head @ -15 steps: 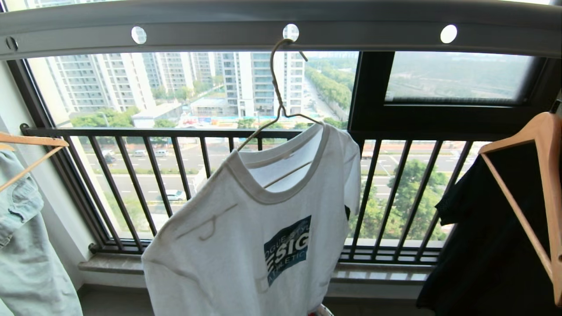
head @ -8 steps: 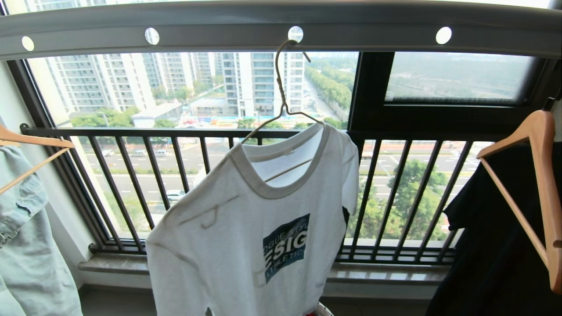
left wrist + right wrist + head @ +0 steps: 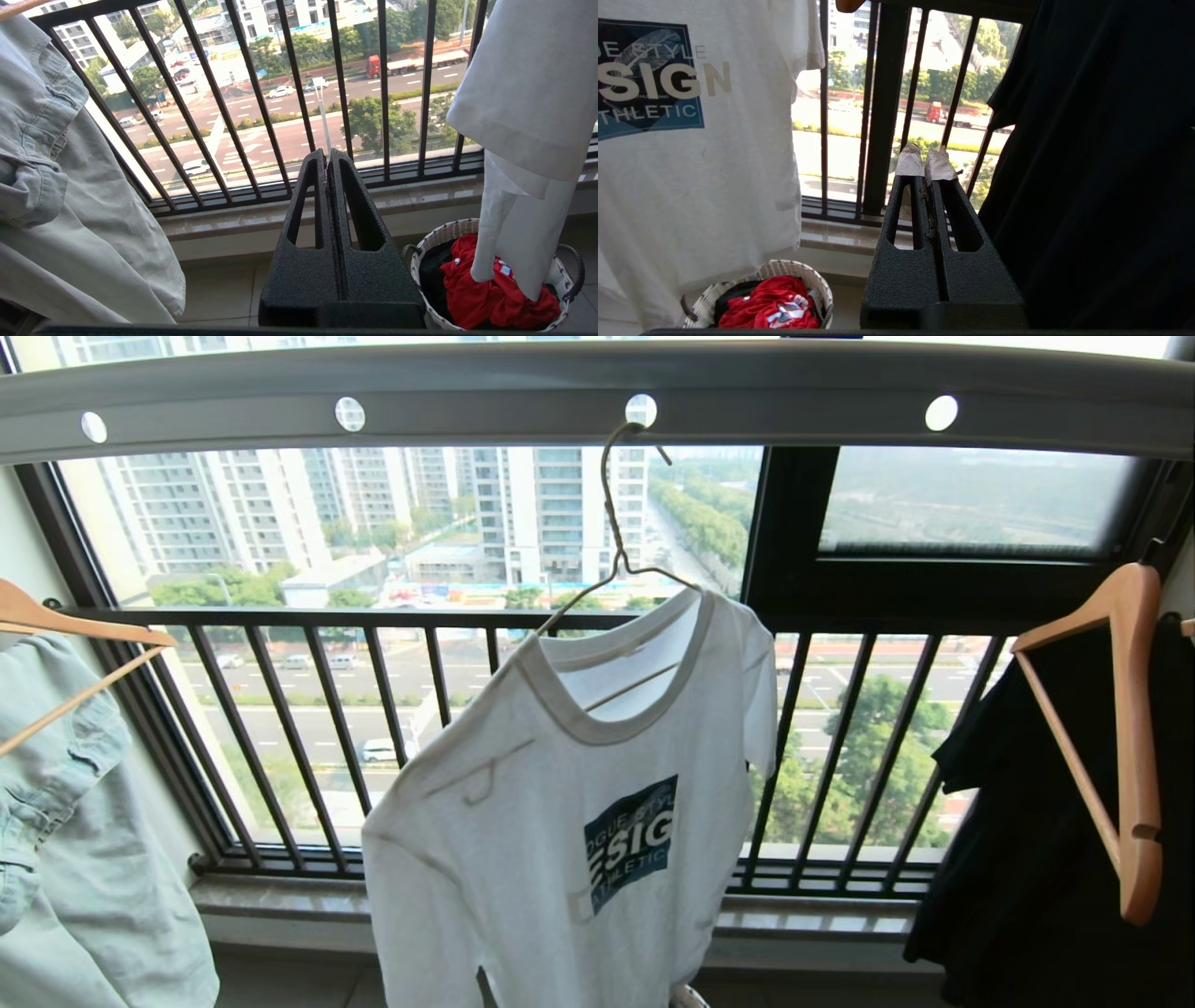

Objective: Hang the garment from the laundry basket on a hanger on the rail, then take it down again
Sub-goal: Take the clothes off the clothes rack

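Note:
The white T-shirt garment [image 3: 560, 821] with its dark blue chest print hangs tilted on the thin cream wire hanger [image 3: 611, 523], whose hook sits in a hole of the grey rail [image 3: 597, 392]. Neither arm shows in the head view. My left gripper [image 3: 326, 156] is shut and empty, low and to the left of the garment [image 3: 528, 93]. My right gripper [image 3: 924, 156], its tips wrapped in tape, is shut and empty between the garment [image 3: 691, 163] and a black shirt. The laundry basket [image 3: 448, 231] stands on the floor under the garment, also seen as a woven basket [image 3: 789, 270].
A pale denim jacket [image 3: 65, 821] on a wooden hanger hangs at the left. A black shirt [image 3: 1046, 859] on a wooden hanger [image 3: 1130, 728] hangs at the right. The black barred window railing [image 3: 373, 616] and a stone sill lie behind. A red cloth [image 3: 486, 289] fills the basket.
The garment has shifted slightly rightwards in the head view, but the camera has not moved. The garment still hangs from the same rail hole.

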`<state>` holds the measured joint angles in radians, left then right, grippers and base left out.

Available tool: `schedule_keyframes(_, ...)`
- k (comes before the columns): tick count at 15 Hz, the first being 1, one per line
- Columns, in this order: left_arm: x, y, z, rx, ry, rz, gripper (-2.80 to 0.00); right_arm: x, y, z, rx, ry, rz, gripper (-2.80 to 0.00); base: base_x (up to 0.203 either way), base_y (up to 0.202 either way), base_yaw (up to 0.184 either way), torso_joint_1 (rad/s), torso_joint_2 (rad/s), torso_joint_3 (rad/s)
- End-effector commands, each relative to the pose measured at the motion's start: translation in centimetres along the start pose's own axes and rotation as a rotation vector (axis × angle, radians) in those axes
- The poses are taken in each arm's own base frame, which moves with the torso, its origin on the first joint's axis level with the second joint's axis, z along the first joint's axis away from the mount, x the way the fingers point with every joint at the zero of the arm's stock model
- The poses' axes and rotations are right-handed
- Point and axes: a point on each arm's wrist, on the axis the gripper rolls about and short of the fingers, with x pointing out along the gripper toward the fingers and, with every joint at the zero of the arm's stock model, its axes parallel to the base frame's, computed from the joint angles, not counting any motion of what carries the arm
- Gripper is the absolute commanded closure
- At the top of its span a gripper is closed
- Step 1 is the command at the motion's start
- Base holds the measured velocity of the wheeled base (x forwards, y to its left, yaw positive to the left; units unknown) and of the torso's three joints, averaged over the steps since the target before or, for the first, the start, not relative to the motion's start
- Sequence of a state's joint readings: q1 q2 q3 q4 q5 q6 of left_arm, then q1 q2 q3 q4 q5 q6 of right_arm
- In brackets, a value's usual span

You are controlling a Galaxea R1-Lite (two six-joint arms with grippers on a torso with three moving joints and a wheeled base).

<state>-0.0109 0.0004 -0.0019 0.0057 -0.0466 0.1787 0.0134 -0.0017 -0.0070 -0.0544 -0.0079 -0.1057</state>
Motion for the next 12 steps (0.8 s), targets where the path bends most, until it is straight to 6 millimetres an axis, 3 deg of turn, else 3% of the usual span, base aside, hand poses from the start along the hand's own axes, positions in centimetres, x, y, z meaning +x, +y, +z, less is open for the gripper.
schedule_keyframes(1,0.01,-0.01,-0.07,-0.021,0.003,0.0,0.0,-0.07,0.15,-0.91,0.008,0.099,0.034,0.0,0.0,0.0,0.0,0.0,0.0,0.0)
schedule_keyframes(12,0.01,0.01,-0.08,-0.123,0.005,0.012,0.0,-0.13,0.14,-0.73,0.054,0.097,0.04,0.0,0.0,0.0,0.0,0.0,0.0,0.0)
